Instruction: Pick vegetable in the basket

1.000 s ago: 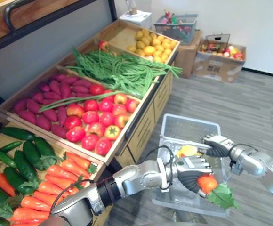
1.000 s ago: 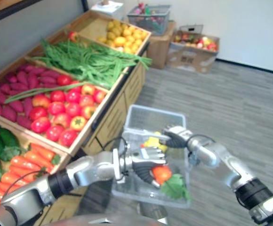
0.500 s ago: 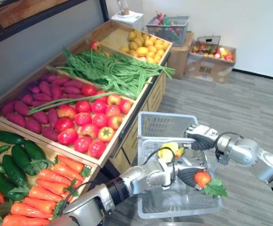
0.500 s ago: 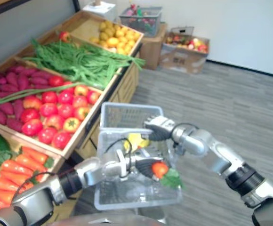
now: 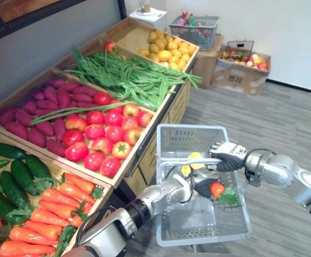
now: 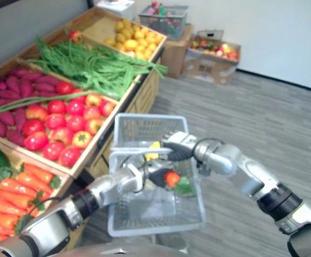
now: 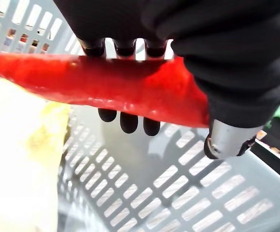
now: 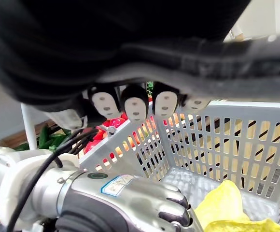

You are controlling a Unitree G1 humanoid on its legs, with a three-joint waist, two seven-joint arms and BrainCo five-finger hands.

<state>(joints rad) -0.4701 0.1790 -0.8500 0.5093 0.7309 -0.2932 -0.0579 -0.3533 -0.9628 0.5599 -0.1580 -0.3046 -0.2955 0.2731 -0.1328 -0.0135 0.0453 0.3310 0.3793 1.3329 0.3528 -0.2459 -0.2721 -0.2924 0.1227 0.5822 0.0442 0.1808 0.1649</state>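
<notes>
Beside the front edge of a long wooden produce stand [image 5: 178, 101], one pale grey plastic mesh basket [image 5: 198, 227] hangs over the grey floor. The right hand [image 5: 229, 156] has its fingers wrapped round the basket's handle [image 6: 134, 152] at the rim.

The left hand [image 5: 201, 181] reaches inside the basket walls. Its fingers are opening around one orange-red carrot [image 5: 216, 189] with green leaves [image 5: 229, 197] at its end. The left wrist view shows dark fingertips [image 7: 128, 121] curled under the carrot, which is clear of the mesh floor.

One yellow vegetable [image 5: 190, 163] lies in the basket near the far wall, under the handle.

The stand carries four wooden trays in a row:
- The nearest holds dark green cucumbers [image 5: 16, 176] and many orange carrots [image 5: 53, 214].
- The second holds purple sweet potatoes [image 5: 43, 115] and red tomatoes [image 5: 104, 139].
- The third holds a heap of long green beans [image 5: 134, 80].
- The farthest holds yellow fruit [image 5: 166, 51].

Past the far end of the stand are two more containers. One is a grey wire basket [image 5: 193, 24] of mixed produce. The other is an open cardboard box [image 5: 241, 72] of mixed fruit.
</notes>
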